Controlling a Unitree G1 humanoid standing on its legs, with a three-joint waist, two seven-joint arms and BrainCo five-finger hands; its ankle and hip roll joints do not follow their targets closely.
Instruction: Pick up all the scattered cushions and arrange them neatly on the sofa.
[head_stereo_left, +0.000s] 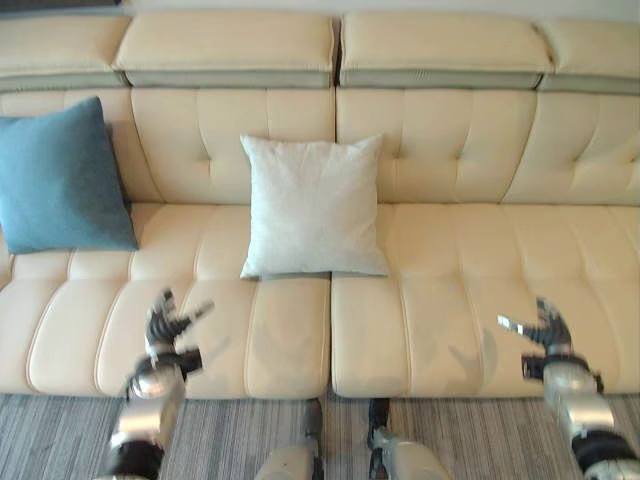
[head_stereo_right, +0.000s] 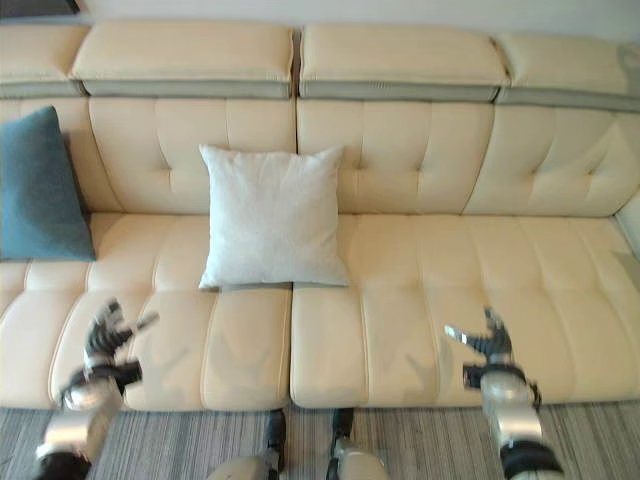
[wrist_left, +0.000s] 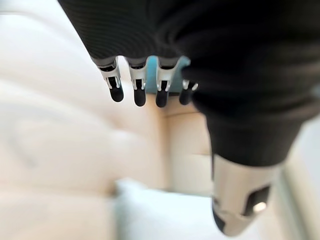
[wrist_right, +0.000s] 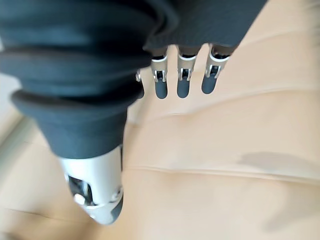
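A white cushion (head_stereo_left: 313, 206) leans upright against the backrest in the middle of the cream sofa (head_stereo_left: 470, 290). At the sofa's left end a blue cushion (head_stereo_left: 60, 178) also leans against the backrest. My left hand (head_stereo_left: 168, 330) hovers over the front of the left seat, fingers straight and spread, holding nothing. Over the right seat's front edge my right hand (head_stereo_left: 545, 335) is open and empty too. In the left wrist view the fingers (wrist_left: 139, 89) point toward the blue cushion (wrist_left: 152, 65), with the white cushion (wrist_left: 160, 215) nearby. The right wrist view has fingers (wrist_right: 183, 82) above bare seat.
A grey striped rug (head_stereo_left: 230, 435) lies on the floor in front of the sofa. The sofa's right half (head_stereo_right: 520, 280) has bare seat. Padded headrests (head_stereo_left: 230, 45) run along the top of the backrest.
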